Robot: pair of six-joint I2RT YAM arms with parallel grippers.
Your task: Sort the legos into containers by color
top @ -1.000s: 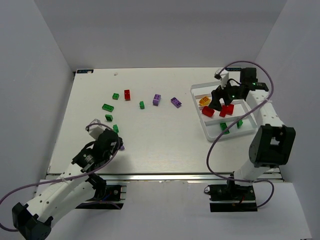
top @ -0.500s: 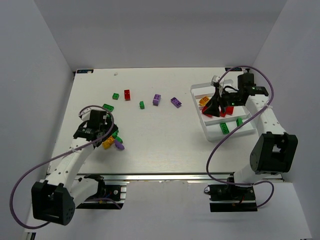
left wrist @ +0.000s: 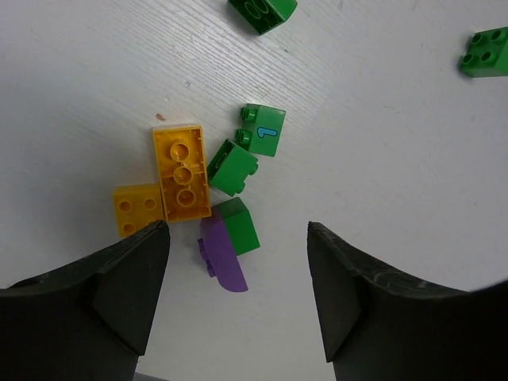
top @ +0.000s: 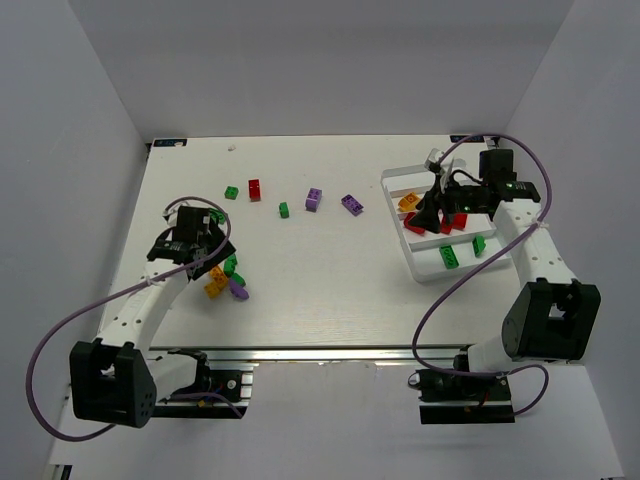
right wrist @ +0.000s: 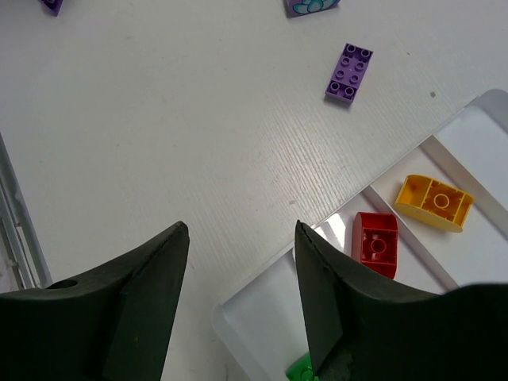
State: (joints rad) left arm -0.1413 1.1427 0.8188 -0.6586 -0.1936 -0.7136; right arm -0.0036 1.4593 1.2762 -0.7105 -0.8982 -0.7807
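Plainly, left pincer (left wrist: pixel 236 228) and right pincer (right wrist: pixel 240 228) gape empty; green lego (right wrist: pixel 298 370) half hidden.

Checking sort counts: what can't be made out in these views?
Top view: the right tool covers part of the tray's middle compartment, so red bricks there can't be counted.
Right wrist: a green brick is mostly hidden by a finger.
Left wrist: the top green brick is cut off by the edge.
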